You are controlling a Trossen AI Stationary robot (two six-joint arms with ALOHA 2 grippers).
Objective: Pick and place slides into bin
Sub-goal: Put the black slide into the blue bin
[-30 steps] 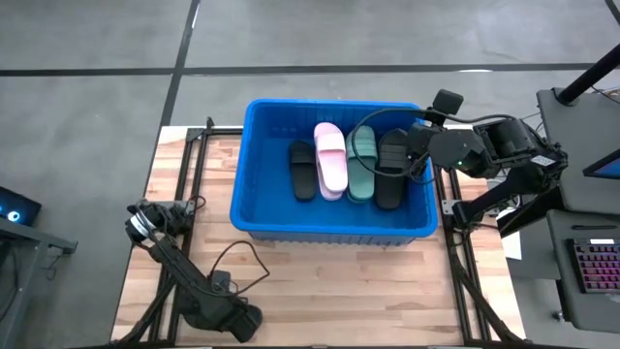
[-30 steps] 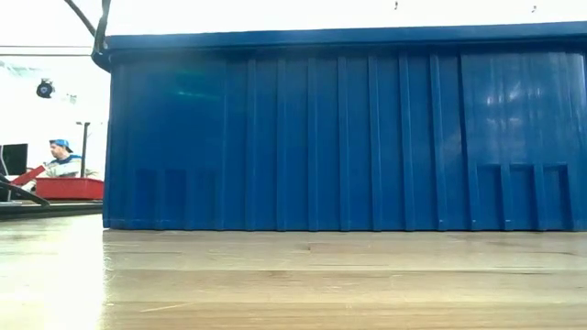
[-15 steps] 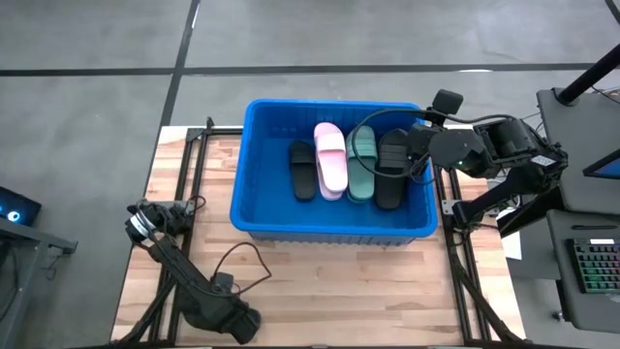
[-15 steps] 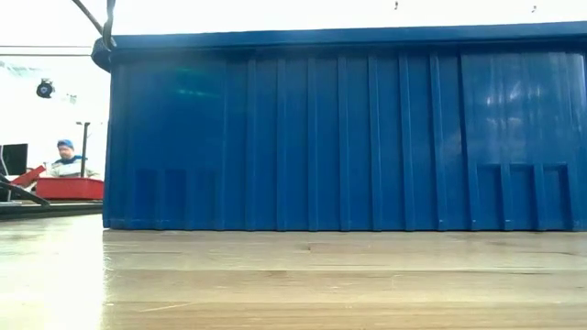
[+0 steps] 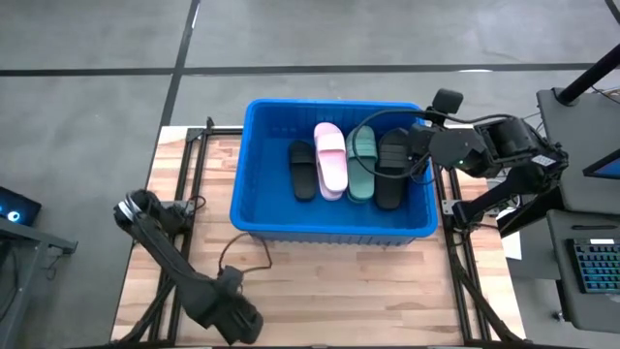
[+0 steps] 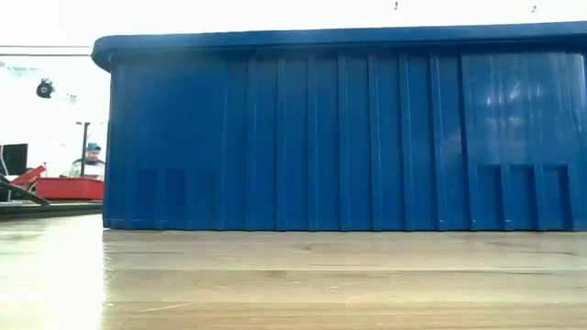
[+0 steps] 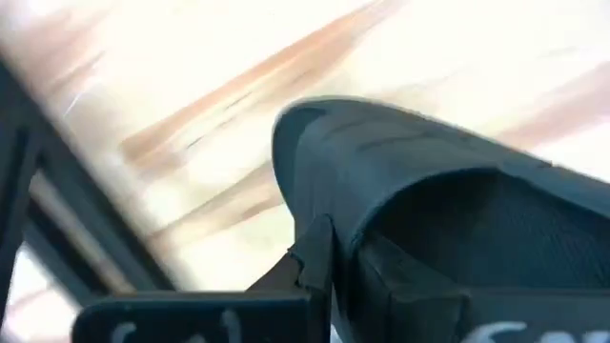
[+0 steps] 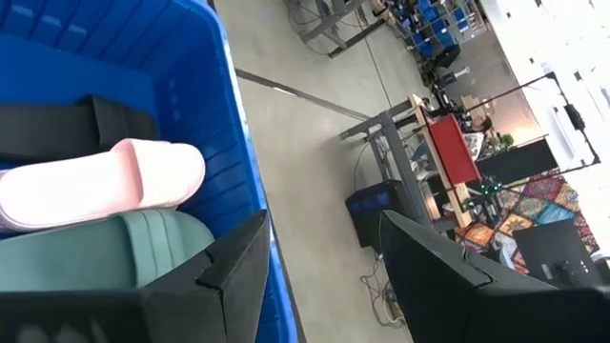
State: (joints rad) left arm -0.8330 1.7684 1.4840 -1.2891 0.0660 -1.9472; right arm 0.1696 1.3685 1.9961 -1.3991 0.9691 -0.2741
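Note:
The blue bin (image 5: 254, 165) stands at the table's middle and fills the low view as a blue wall (image 6: 321, 137). In it lie a black slide (image 5: 302, 170), a pink one (image 5: 331, 160), a green one (image 5: 361, 165) and another black one (image 5: 391, 170), side by side. My left gripper (image 5: 132, 207) is at the table's left edge, shut on a further black slide (image 7: 429, 191) that fills the left wrist view. My right gripper (image 5: 409, 147) hangs open over the bin's right side; between its fingers (image 8: 324, 248) shows the bin's wall (image 8: 238, 143). My left gripper has its two fingers (image 7: 310, 272) closed on the black slide's edge (image 7: 329, 224), beside the mouth of the strap. The slide reaches away from the fingers with its rounded end (image 7: 295, 133) farthest out. Whether it is clear of the table I cannot tell.
Black cables (image 5: 242, 254) lie on the wooden table (image 5: 339, 291) in front of the bin. Metal frame bars run along the table's left (image 5: 189, 145) and right (image 5: 455, 242) sides. Beyond the table a person (image 6: 92, 160) is behind a red crate (image 6: 69, 188).
My left gripper has shut and taken hold of the black slide, and has also risen a little. A thin dark line at the low view's upper left has gone out of view.

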